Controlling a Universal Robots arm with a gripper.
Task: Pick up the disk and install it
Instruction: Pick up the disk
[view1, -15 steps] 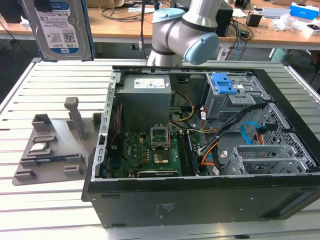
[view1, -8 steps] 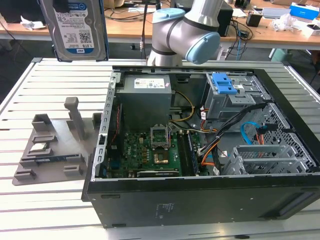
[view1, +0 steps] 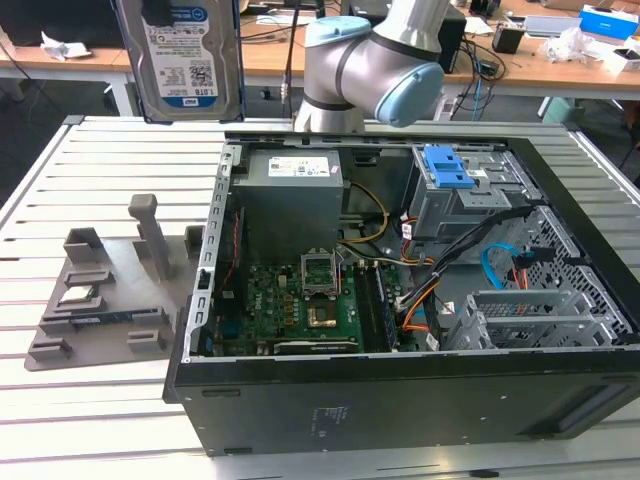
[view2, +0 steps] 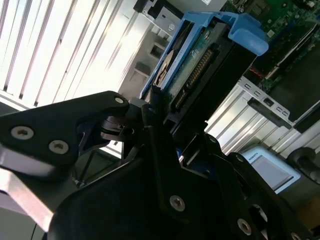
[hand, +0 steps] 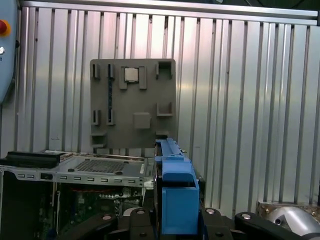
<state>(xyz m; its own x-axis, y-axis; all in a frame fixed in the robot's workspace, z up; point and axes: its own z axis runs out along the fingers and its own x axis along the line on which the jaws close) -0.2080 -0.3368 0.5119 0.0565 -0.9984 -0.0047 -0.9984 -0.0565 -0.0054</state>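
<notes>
Silver metal faced with a white-and-blue barcode label and framed by a bright blue plastic bracket, the flat rectangular disk (view1: 182, 60) hangs high over the slatted aluminium table (view1: 100, 420), toward its back edge in the exterior view, behind the grey moulded parts fixture (view1: 100, 335) and the open black computer case (view1: 400, 400), touching neither. In the first wrist view the black gripper (hand: 172, 216) sits pressed together on the disk, one member on each side of the blue frame; in the second wrist view a black finger (view2: 155, 142) bears against the drive beside its pin connector. Holding it at the connector end seems meant to leave the opposite end free to lead into a bay, with the plugs facing outward for cabling. The height looks chosen to carry the drive over the case wall. The case lies on its side with the panel off, so the green motherboard (view1: 300, 305) and the grey metal drive cage (view1: 470, 205) with its blue latch (view1: 447, 168) face upward, reachable from above. That cage lies well apart from the disk, toward the exterior view's right, so the pick-up looks finished and the installing not yet begun. A small square silver processor chip (view1: 76, 296) rests in a recess of the fixture, untouched.
</notes>
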